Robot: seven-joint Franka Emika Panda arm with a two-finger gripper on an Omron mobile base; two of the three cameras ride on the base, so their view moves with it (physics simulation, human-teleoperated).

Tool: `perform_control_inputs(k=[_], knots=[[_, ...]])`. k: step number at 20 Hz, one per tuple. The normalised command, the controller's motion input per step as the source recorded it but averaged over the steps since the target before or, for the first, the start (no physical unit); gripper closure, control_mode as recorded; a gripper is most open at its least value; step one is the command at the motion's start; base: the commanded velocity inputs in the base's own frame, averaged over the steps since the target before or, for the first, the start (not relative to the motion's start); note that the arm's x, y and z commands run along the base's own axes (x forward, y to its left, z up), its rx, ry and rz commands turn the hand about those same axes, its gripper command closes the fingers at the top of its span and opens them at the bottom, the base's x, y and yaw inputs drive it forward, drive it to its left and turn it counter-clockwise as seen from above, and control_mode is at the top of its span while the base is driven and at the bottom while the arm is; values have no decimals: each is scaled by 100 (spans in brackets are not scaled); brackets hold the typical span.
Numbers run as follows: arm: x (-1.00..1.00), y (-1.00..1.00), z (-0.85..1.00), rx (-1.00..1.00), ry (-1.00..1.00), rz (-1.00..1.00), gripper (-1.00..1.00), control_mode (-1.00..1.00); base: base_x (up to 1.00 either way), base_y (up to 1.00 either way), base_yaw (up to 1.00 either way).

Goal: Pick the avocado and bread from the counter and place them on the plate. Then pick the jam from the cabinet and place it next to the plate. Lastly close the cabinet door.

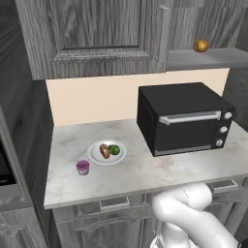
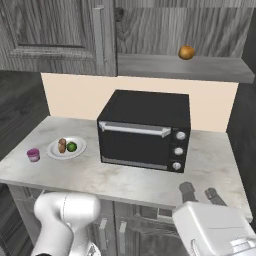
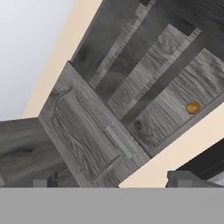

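One plate (image 1: 121, 156) carries one avocado (image 1: 114, 149) and one bread (image 1: 104, 151); one jam (image 1: 83, 167) beside.

The counter (image 1: 145, 174) looked like smooth, pale marbled stone. The cabinet (image 1: 92, 38) showed dark grey wood grain, matt. The microwave (image 1: 181, 118) was smooth matt black with a silvery metal-like handle. The plate (image 1: 94, 157) was smooth white; the avocado (image 1: 114, 149) glossy green.

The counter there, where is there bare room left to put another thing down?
The marbled stone counter is bare along its front edge, before the black boxy microwave, and behind the round white plate. Its left end is crowded: the plate carries brown bread and green avocado, with the magenta jam jar beside it.
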Motion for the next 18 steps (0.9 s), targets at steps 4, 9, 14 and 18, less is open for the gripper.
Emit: perform_control_inputs(k=[4,9,14,18], knots=[[-11,-7,0,1,1,0,-100,-100,0,0,0],[-21,-17,2,0,-3,-5,-100,-100,0,0,0],[-35,-13,1,-1,-7,-7,-100,-100,0,0,0],[-4,-14,4,0,-1,-3,-100,-100,0,0,0]])
